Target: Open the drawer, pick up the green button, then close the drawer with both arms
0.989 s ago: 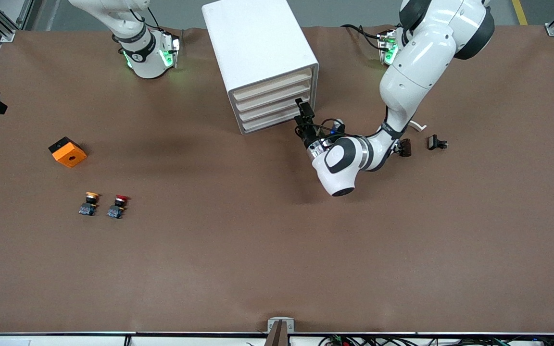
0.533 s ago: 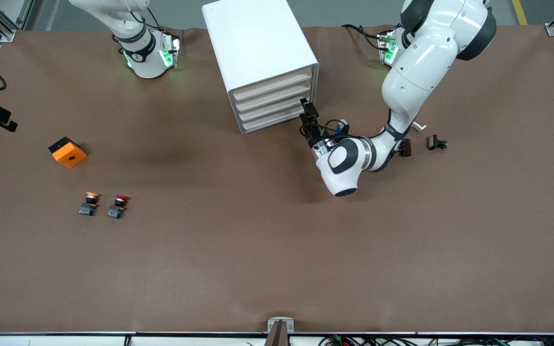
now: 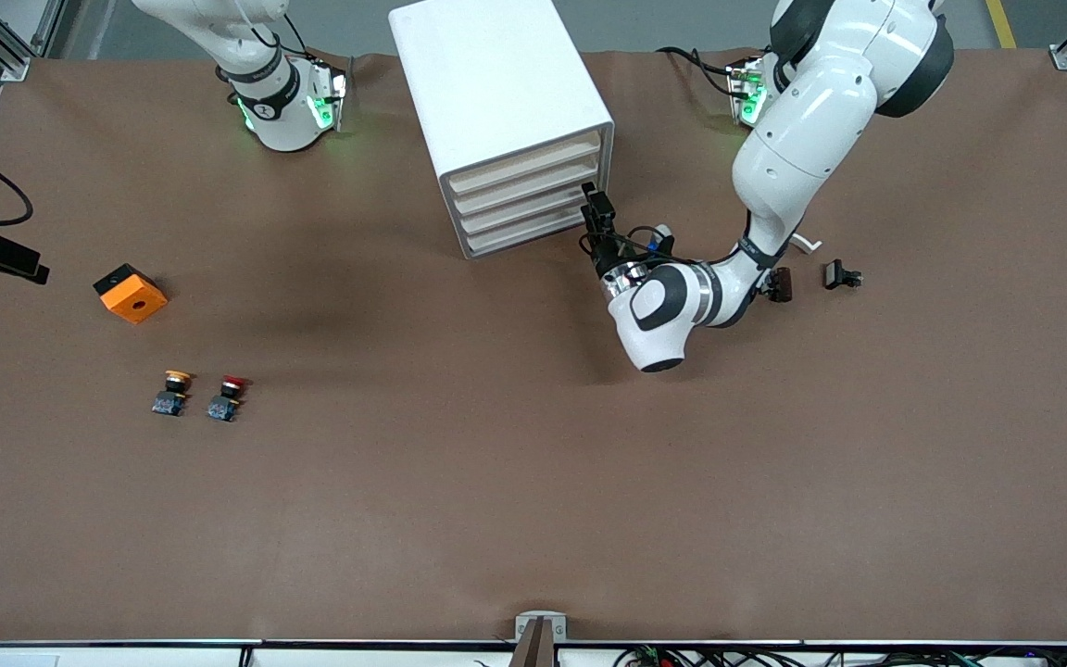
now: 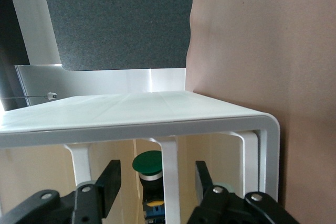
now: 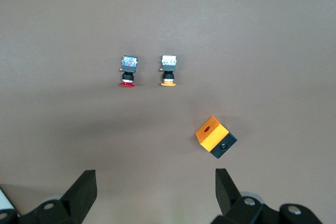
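Brown table [image 3: 496, 482]: left gripper [image 4: 157, 184] jaws straddle drawer [image 4: 168, 182] rib.

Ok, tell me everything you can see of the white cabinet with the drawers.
The cabinet is a glossy white box with rounded edges, plastic by the look of it, standing on the brown table between the two arm bases. Its open face holds four shallow beige-fronted drawers stacked one above another, all pushed in. The left gripper is at the corner of that face toward the left arm's end, jaws apart. In the left wrist view a green-capped button shows inside, between white uprights.
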Available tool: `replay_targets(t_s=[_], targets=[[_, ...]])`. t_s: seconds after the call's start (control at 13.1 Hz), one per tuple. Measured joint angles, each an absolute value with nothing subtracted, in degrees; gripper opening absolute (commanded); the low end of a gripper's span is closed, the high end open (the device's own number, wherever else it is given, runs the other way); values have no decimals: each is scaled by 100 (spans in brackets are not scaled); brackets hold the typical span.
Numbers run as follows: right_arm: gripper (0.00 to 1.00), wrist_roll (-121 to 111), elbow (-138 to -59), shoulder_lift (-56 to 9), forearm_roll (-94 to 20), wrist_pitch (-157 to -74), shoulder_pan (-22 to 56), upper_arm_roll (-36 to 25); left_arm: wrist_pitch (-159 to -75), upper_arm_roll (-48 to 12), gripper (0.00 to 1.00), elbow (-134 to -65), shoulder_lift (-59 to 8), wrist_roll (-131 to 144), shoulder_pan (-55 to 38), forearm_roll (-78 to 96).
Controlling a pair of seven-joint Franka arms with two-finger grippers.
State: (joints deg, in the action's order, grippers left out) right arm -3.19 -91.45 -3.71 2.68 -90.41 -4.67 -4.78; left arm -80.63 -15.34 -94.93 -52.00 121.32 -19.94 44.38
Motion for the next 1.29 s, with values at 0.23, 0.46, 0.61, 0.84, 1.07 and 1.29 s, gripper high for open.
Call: replay_targets(t_s=[0.23,0.46,0.61,0.84,1.07,1.29], targets=[[100,-320,-9142,-374,278,-9041,-467,-478,-8056,-1536,54,-9498,-5231,12132,-2062,4438],[100,-320,-9142,-376,278,-9041,-467,-478,-8054,-1538,46,-9517,-5301,12132,-2166,4438],[100,-320,-9142,-378,279,-9041,-467,-478,-8054,-1538,31,-9547,-5338,12132,-2229,4438],[100,-320,-9142,-383,293,-9041,-467,-476,-8039,-1538,16,-9591,-5360,12133,-2256,4438],[100,-319,-9142,-389,295,-9041,-467,-476,-8043,-1538,15,-9594,-5361,12134,-2257,4401],[100,-183,-9142,-402,282,-9041,-467,-473,-8051,-1537,14,-9595,-5362,12134,-2256,4399]])
